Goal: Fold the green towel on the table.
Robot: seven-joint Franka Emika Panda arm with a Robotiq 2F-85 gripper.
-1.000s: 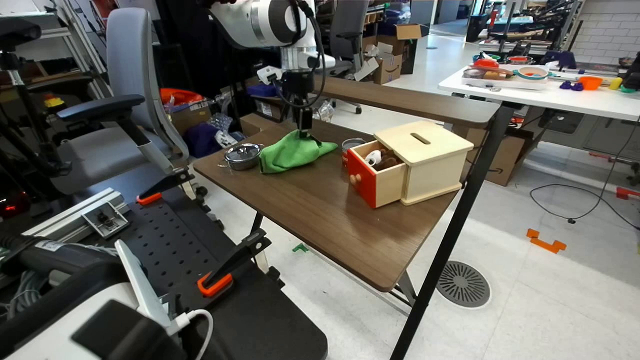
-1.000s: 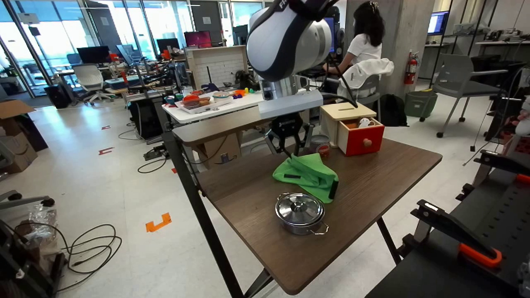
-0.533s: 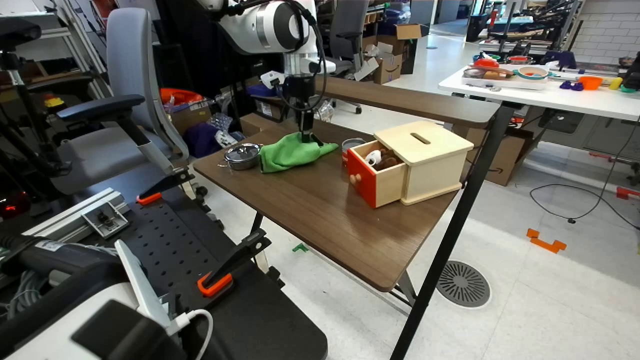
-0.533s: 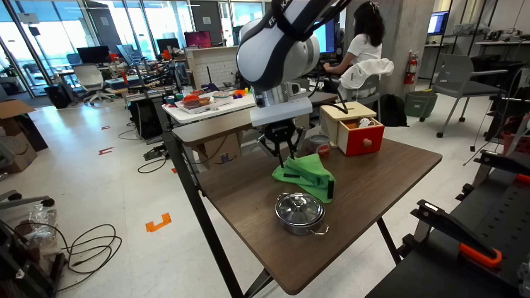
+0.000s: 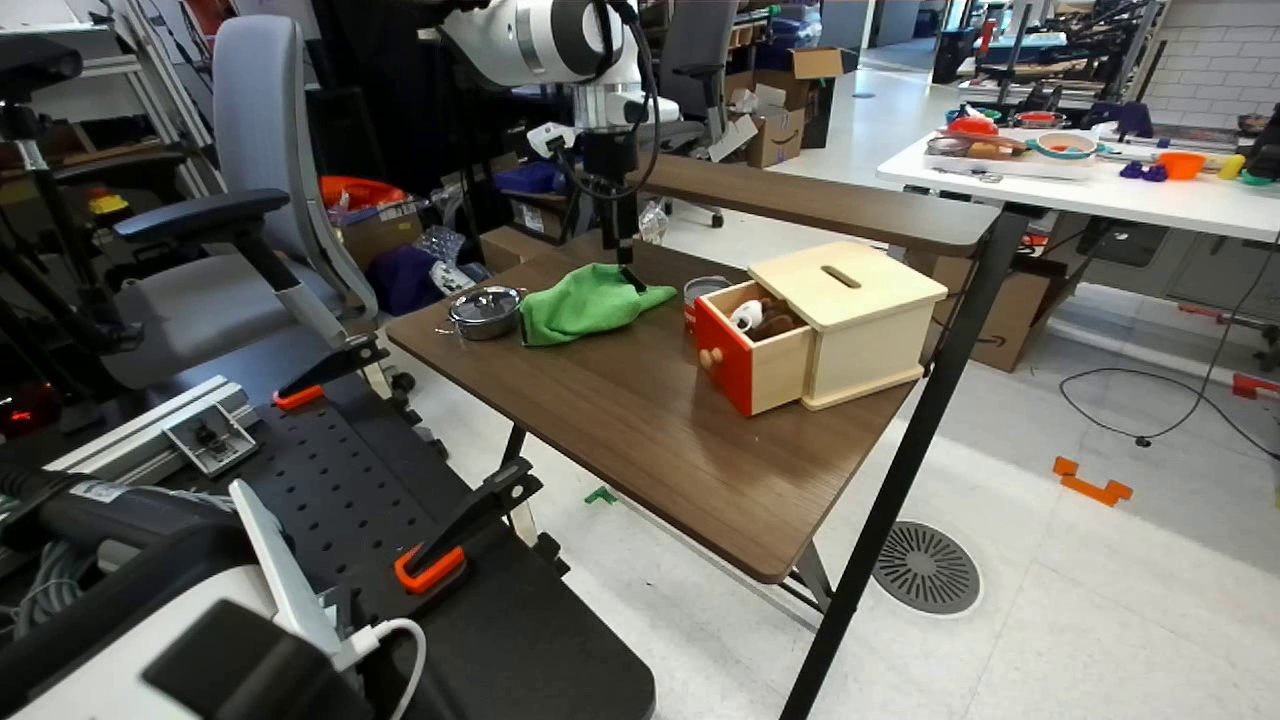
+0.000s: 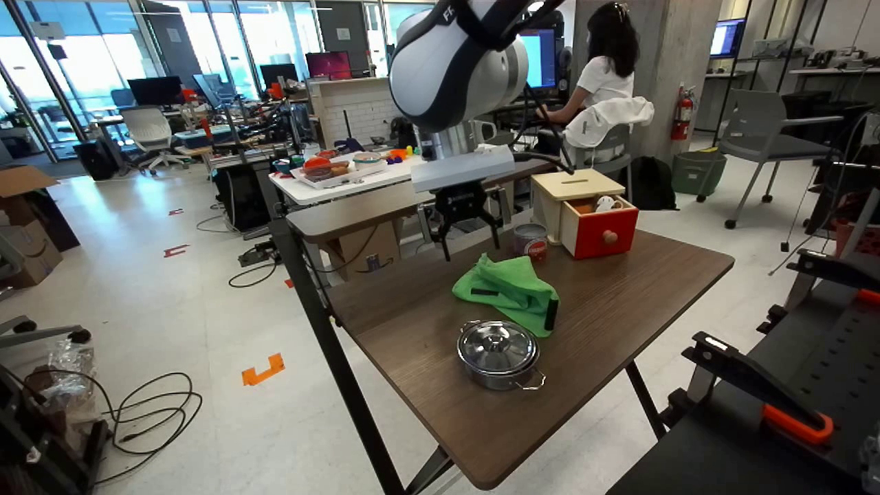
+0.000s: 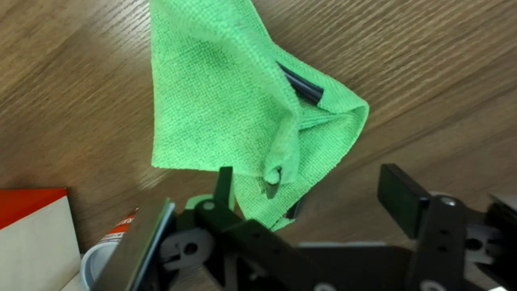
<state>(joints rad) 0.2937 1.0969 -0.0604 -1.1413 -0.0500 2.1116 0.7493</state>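
Note:
The green towel (image 6: 509,285) lies crumpled and partly folded over itself on the brown table (image 6: 405,323). Dark strips show on its surface. From the wrist view, the towel (image 7: 210,97) has a raised ridge running down to a curled tip. My gripper (image 6: 471,250) hangs just above and behind the towel's far edge in that exterior view. Its jaws stand wide apart with no cloth between them. Seen from the wrist, the gripper (image 7: 307,178) has its left finger (image 7: 223,186) over the towel's border and its right finger (image 7: 404,202) over bare wood.
A lidded metal pot (image 6: 498,350) stands close to the towel. On the other side are a tin can (image 6: 530,242) and a wooden box (image 5: 870,320) with its red-fronted drawer (image 5: 730,350) pulled out. A raised brown shelf (image 5: 800,200) runs along the table's back.
The jaws have spread from close together at the towel to wide apart. My gripper has let go of the cloth and lifted slightly off it. The towel has hardly shifted.

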